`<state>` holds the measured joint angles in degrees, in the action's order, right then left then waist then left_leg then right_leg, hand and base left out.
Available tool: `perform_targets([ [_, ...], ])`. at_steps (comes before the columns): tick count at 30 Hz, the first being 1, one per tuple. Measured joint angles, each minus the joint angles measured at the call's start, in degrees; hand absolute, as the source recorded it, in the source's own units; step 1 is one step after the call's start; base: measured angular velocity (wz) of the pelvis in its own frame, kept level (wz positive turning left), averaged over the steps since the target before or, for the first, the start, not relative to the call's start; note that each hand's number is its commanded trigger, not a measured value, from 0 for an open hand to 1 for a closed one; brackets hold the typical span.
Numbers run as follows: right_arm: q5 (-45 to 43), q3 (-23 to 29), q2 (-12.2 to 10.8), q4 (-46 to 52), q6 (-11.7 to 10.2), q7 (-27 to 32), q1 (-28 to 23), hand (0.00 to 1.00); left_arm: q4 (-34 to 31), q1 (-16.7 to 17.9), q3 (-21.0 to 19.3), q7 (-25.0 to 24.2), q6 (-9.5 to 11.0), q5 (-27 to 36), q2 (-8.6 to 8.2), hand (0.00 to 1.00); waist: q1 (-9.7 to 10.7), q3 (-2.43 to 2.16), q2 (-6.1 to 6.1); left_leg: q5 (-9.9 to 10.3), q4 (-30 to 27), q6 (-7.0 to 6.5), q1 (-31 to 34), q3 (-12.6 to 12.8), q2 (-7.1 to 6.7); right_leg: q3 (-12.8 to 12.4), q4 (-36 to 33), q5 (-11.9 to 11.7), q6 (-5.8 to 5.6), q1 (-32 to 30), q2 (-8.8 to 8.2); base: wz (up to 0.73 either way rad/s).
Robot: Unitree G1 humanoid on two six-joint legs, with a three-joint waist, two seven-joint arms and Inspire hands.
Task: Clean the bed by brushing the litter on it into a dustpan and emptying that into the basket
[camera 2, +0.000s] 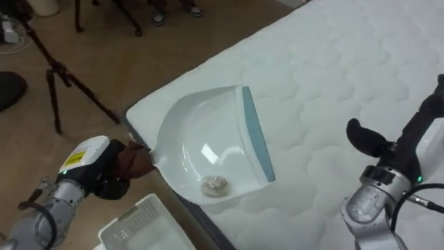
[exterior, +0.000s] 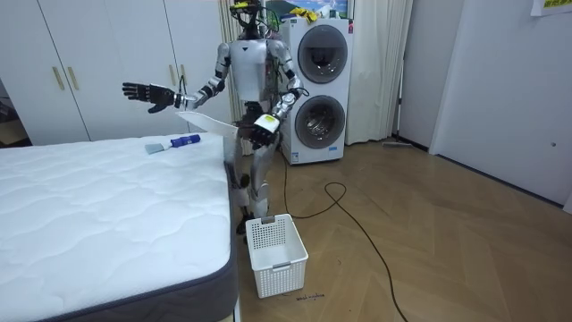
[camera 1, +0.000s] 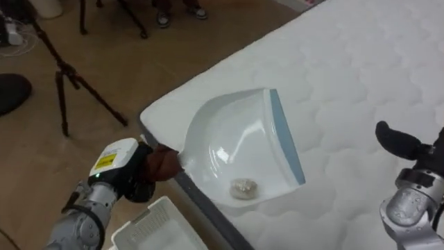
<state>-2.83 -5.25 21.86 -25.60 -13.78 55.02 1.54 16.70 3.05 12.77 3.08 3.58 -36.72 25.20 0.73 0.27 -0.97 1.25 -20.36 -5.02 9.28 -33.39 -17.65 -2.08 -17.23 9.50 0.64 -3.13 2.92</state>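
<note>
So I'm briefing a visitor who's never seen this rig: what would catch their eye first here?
The white dustpan, gripped by the left hand over a corner of the bed, with a small pale lump lying in it. Next, the right hand stretched open above the bed, and the white basket on the floor beside it.

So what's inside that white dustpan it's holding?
One small pale lump lies inside the dustpan, near one side wall. The dustpan hides the bed edge beneath it, and part of its handle is hidden in the curled left robot hand.
</note>
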Motion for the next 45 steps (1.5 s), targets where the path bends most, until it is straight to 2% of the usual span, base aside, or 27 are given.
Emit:
perform_targets([
  [1,-0.11,0.19,0.23,0.16,0.0,0.01,-0.09,0.0,0.07,0.01,-0.18,-0.17,-0.29,-0.07,-0.75,1.0,0.03,-0.07,-0.53,0.16,-0.91,0.28,0.69,0.91,0.14,1.22,0.3,0.33,-0.04,0.03,-0.32,0.82],
  [2,-0.03,0.8,0.14,0.42,-0.01,0.25,-0.74,0.0,-0.02,-0.16,-0.25,-0.51,-0.13,-0.07,-1.24,1.0,0.55,0.06,-0.86,1.22,-2.47,0.41,3.14,8.59,3.3,5.59,0.66,0.73,0.35,-0.14,-1.55,0.93],
  [3,0.34,1.55,-0.29,0.42,-0.01,0.09,-1.53,0.0,-0.03,-0.21,-0.26,-0.79,0.41,0.02,-1.45,1.0,0.24,0.02,-1.09,5.35,-5.39,1.37,5.04,17.39,7.48,7.69,-0.63,1.56,-0.07,-0.25,-2.74,0.79],
  [5,0.51,2.1,-0.61,0.44,-0.01,-1.3,-2.05,0.0,-0.21,-0.2,-0.67,-0.9,0.94,-0.07,-1.5,1.0,-1.03,0.05,-1.24,10.63,-9.83,3.12,6.18,23.03,10.86,10.21,-5.32,4.02,-1.46,-1.2,-5.15,0.34],
  [6,0.7,1.98,-1.23,0.6,0.01,-3.03,-2.51,0.0,-0.28,-0.05,-1.52,-1.01,1.07,-0.08,-1.44,1.0,-1.35,-0.17,-0.94,10.87,-9.51,2.96,6.0,23.09,9.56,9.94,-7.9,5.32,-2.19,-1.94,-5.94,0.31],
  [8,0.92,1.75,-2.2,0.97,0.01,-6.22,-3.2,0.0,-0.63,0.66,-3.63,-1.05,1.01,-0.1,-1.31,1.0,-2.08,-0.28,0.96,10.2,-6.83,2.79,4.86,21.19,7.55,9.37,-6.76,5.62,-2.22,-1.68,-6.54,0.32],
  [10,1.29,1.77,-2.22,1.0,0.01,-7.7,-3.19,0.0,-1.02,1.02,-5.51,-1.04,0.51,-0.43,-1.28,1.0,-3.22,-0.24,2.09,8.12,-3.31,2.29,4.24,17.89,6.73,10.07,-3.06,5.62,-1.94,-0.84,-5.76,0.32],
  [13,1.14,1.41,-2.28,0.78,-0.01,-7.86,-3.21,0.0,-1.03,2.13,-6.08,-1.05,-0.73,-1.76,-1.32,1.0,-5.42,0.18,1.12,6.55,-1.23,1.96,2.32,12.21,6.76,10.13,-2.44,5.1,-1.46,-0.66,-2.83,0.07],
  [14,0.94,1.46,-2.37,0.5,-0.01,-8.21,-3.2,0.0,-1.04,2.19,-6.21,-1.04,-1.37,-2.88,-1.3,1.0,-5.42,0.37,0.48,6.38,-0.72,2.08,1.97,8.47,6.3,10.05,-2.51,4.78,-0.67,-1.04,-1.07,0.59],
  [15,0.58,1.66,-2.38,0.43,0.0,-8.49,-3.19,0.0,-1.05,2.09,-6.54,-1.03,-1.39,-4.07,-1.32,1.0,-5.03,0.21,0.57,5.99,0.46,2.72,1.66,4.0,5.04,10.18,-2.4,4.29,0.14,-1.93,-0.26,0.76],
  [17,0.46,2.32,-2.37,-0.36,-0.08,-8.82,-2.74,0.0,-0.81,2.05,-6.5,-1.13,-1.4,-4.67,-1.32,1.0,-3.63,0.06,0.9,4.99,2.92,4.22,0.59,-0.97,4.17,10.5,-1.07,3.62,1.03,-1.84,0.6,1.02],
  [19,0.48,2.98,-2.19,-0.99,-0.69,-8.7,-2.62,0.0,-0.72,1.52,-6.51,-1.12,-1.19,-4.68,-1.26,1.0,-2.38,0.35,0.5,2.29,2.53,4.39,1.6,-0.17,4.22,11.82,0.73,2.99,1.74,-0.71,0.96,0.97],
  [20,0.46,3.05,-2.2,-1.0,-1.17,-8.62,-2.57,0.0,-0.44,1.11,-6.61,-1.08,-1.08,-4.68,-1.12,1.0,-2.57,0.32,0.86,-0.25,1.0,2.8,3.44,3.92,3.87,13.79,0.46,3.02,1.91,-0.07,-0.37,0.62],
  [21,0.43,2.89,-2.11,-1.22,-1.64,-8.67,-2.38,0.0,0.36,0.92,-6.98,-1.03,-1.19,-4.68,-1.7,1.0,-2.73,0.7,1.13,-0.69,-1.27,2.07,5.24,7.29,2.89,15.97,-0.11,2.03,1.19,0.0,-2.79,0.67],
  [22,0.6,2.91,-2.12,-1.45,-1.7,-8.59,-2.45,0.0,0.53,1.01,-6.88,-1.28,-1.22,-4.69,-1.86,1.0,-2.19,0.81,0.69,-0.57,-2.08,2.31,6.15,9.96,3.36,18.99,-0.83,2.73,1.31,0.06,-3.92,0.8],
  [23,1.31,2.95,-2.2,-1.76,-1.68,-8.5,-3.05,0.0,0.52,1.05,-6.84,-1.61,-0.74,-4.7,-1.92,1.0,-1.35,0.67,0.21,1.7,-4.31,2.14,7.99,20.36,8.26,24.46,-2.12,4.06,0.99,-0.05,-5.98,0.66],
  [24,1.61,2.95,-2.38,-1.82,-1.66,-8.96,-3.11,0.0,0.61,1.2,-6.89,-1.73,-0.43,-4.37,-1.74,1.0,-2.14,0.87,0.0,5.14,-6.96,2.02,8.58,28.13,13.04,27.14,-3.98,5.39,0.73,-0.23,-7.34,0.49],
  [25,1.63,2.96,-2.37,-1.82,-1.66,-9.25,-3.12,0.0,0.6,1.2,-6.88,-1.97,-0.29,-4.36,-1.76,1.0,-2.22,0.8,-0.3,6.29,-7.65,2.19,8.54,30.66,14.56,27.71,-4.66,6.01,0.57,-0.21,-7.72,0.38],
  [26,2.05,3.01,-2.26,-1.79,-1.67,-9.92,-3.1,0.0,0.58,1.19,-6.87,-2.69,0.55,-4.4,-1.82,1.0,-2.24,0.73,-0.65,6.84,-7.41,2.85,8.16,34.96,16.17,28.43,-5.79,7.01,0.01,-0.06,-8.89,0.45],
  [28,2.83,2.95,-2.18,-1.79,-1.65,-10.86,-3.04,0.0,0.54,1.2,-6.89,-3.24,1.8,-4.33,-1.81,1.0,-2.34,0.69,-0.7,6.75,-5.33,2.45,7.19,36.04,15.0,28.11,-6.95,7.3,-0.9,0.5,-10.19,0.31],
  [30,3.58,2.57,-2.18,-1.58,-1.58,-12.12,-2.96,0.0,0.51,1.21,-6.99,-3.28,1.75,-4.33,-1.76,1.0,-2.77,0.63,-0.33,6.07,-2.9,0.71,5.66,35.87,13.27,28.09,-6.85,7.66,-1.85,1.36,-11.04,0.19],
  [34,3.8,1.88,-2.2,-1.17,-1.33,-12.83,-2.39,0.0,0.26,1.19,-7.14,-3.28,1.69,-4.08,-1.2,1.0,-2.8,0.59,-0.25,7.24,-3.36,-1.61,5.39,35.82,12.22,27.94,-7.87,8.32,-2.84,1.99,-12.02,0.16],
  [37,4.92,1.54,-2.2,-1.23,-1.11,-12.73,-1.97,0.0,0.24,1.19,-7.12,-3.36,1.71,-3.2,-1.09,1.0,-2.8,0.58,-0.31,8.61,-3.92,-2.69,4.38,35.71,11.34,26.13,-14.56,8.59,-3.14,0.53,-13.9,0.2],
  [39,5.12,1.24,-2.2,-1.28,-1.1,-12.78,-1.86,0.0,0.22,1.17,-7.11,-3.64,1.76,-2.16,-1.02,1.0,-2.68,0.59,-0.3,10.68,-5.92,-3.4,3.39,34.94,10.45,23.74,-23.15,8.23,-3.34,-1.71,-15.76,0.24],
  [41,5.39,1.07,-2.23,-1.6,-1.15,-13.37,-1.76,0.0,0.21,1.01,-6.9,-3.7,1.79,-2.18,-0.57,1.0,-2.2,0.69,-0.65,12.04,-7.41,-3.8,2.72,32.95,9.85,20.2,-29.77,6.81,-3.52,-4.95,-16.06,0.33],
  [43,5.81,1.03,-2.07,-2.48,-1.16,-14.67,-1.53,0.0,0.21,0.01,-6.91,-3.79,1.79,-2.12,0.1,1.0,-2.04,0.83,-0.86,12.09,-7.49,-3.84,2.56,32.28,9.91,16.06,-30.93,7.7,-3.99,-8.78,-14.85,0.35],
  [45,5.81,0.74,-2.03,-3.64,-1.16,-15.19,-0.35,0.0,0.22,-2.22,-6.9,-4.61,1.78,-1.11,1.36,1.0,-1.4,1.36,-1.73,12.04,-7.99,-3.85,3.24,30.46,9.65,13.02,-25.38,7.97,-3.73,-13.1,-13.2,0.46],
])
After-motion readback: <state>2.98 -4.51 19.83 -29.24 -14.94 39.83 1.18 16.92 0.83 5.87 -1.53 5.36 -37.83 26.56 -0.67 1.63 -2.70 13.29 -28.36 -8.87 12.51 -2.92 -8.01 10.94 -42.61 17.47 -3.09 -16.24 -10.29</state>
